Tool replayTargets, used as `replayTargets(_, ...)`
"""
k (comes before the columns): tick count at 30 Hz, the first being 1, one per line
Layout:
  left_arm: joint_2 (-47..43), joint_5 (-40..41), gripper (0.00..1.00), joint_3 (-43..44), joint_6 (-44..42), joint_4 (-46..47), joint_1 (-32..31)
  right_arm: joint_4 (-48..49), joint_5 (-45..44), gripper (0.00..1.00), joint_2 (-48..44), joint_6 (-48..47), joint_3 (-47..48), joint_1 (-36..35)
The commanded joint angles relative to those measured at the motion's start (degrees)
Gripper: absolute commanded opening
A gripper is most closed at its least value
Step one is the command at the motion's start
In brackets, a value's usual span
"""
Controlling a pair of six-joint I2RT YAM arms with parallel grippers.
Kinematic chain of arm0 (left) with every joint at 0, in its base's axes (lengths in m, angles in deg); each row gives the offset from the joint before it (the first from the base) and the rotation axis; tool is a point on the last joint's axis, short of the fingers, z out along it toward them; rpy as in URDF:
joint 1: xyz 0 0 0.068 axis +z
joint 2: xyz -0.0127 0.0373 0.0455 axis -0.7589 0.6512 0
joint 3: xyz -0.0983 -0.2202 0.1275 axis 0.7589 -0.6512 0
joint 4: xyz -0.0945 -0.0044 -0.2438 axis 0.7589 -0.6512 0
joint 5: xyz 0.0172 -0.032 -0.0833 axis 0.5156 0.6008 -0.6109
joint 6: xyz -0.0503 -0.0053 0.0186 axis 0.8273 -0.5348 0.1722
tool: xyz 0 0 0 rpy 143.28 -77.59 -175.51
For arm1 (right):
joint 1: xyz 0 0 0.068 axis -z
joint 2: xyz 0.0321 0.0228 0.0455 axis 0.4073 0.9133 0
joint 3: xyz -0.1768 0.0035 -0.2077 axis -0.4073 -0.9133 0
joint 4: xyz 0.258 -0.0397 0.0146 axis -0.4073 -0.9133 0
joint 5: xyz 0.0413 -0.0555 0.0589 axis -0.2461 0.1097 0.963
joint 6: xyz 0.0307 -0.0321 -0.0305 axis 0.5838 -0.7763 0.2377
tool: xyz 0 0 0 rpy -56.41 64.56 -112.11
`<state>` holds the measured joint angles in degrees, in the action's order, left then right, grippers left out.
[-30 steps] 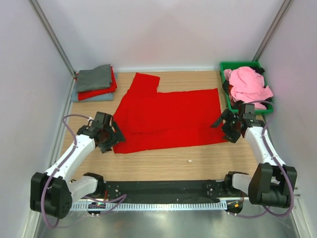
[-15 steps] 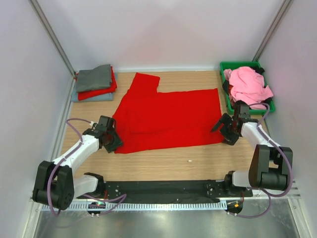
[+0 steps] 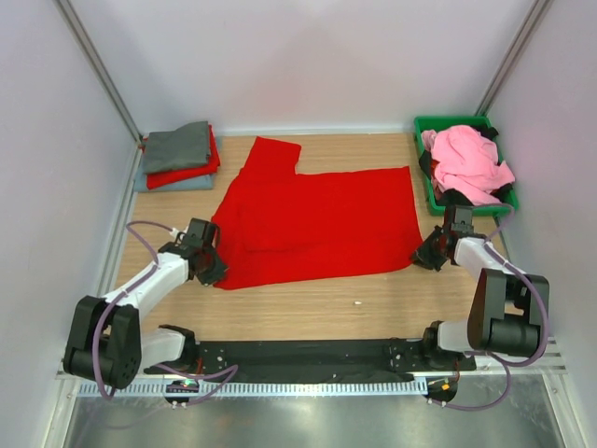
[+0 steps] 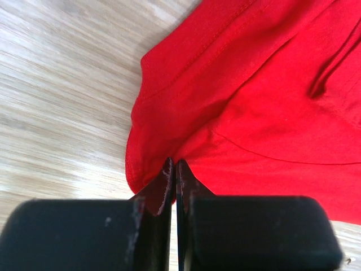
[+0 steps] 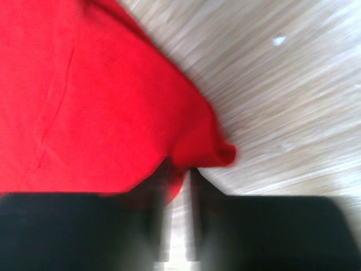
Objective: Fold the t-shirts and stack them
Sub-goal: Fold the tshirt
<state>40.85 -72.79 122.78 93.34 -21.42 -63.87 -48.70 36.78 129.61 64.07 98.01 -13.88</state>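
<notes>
big red t-shirt (image 3: 317, 224): spread flat mid-bench (image 3: 317, 303), one sleeve pointing to the far side, lower hem toward the right
left tool (image 3: 210, 269): pressed together, pinching the near-left corner of the big red t-shirt; the wrist view shows the cloth bunched into the fingertips
right tool (image 3: 429, 256): low at the near-right corner of the big red t-shirt; fingers close together with a fold of red cloth between them; wrist view is blurred
folded stack: far-left corner of the bench, grey t-shirt (image 3: 177, 145) on top, red t-shirt (image 3: 187, 173) under it, light blue-grey t-shirt (image 3: 154, 182) at the bottom
green bin (image 3: 448, 122): far-right corner, well apart from the stack
pink t-shirt (image 3: 466, 161): crumpled, heaped in the green bin
dark cloth (image 3: 455, 197): under the pink t-shirt at the near end of the bin
</notes>
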Motion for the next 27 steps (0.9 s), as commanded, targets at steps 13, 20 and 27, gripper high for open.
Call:
replayTargets(13, -1.2, 5.6, 0.0, 8.7, -3.4, -10.8, 5.5, -10.4, -0.4, 0.04, -14.5, 5.2, -6.6, 0.0)
replayTargets(20, -5.0, -1.4, 0.71, 12.6, -5.8, -15.5, 5.5, -17.0, 2.3, 0.67, -22.1, 6.5, -4.8, 0.0)
replayTargets(27, -9.4, -5.9, 0.74, 20.5, -17.0, -22.4, 5.5, -21.2, -2.1, 0.82, -29.2, 9.3, 5.5, -8.9)
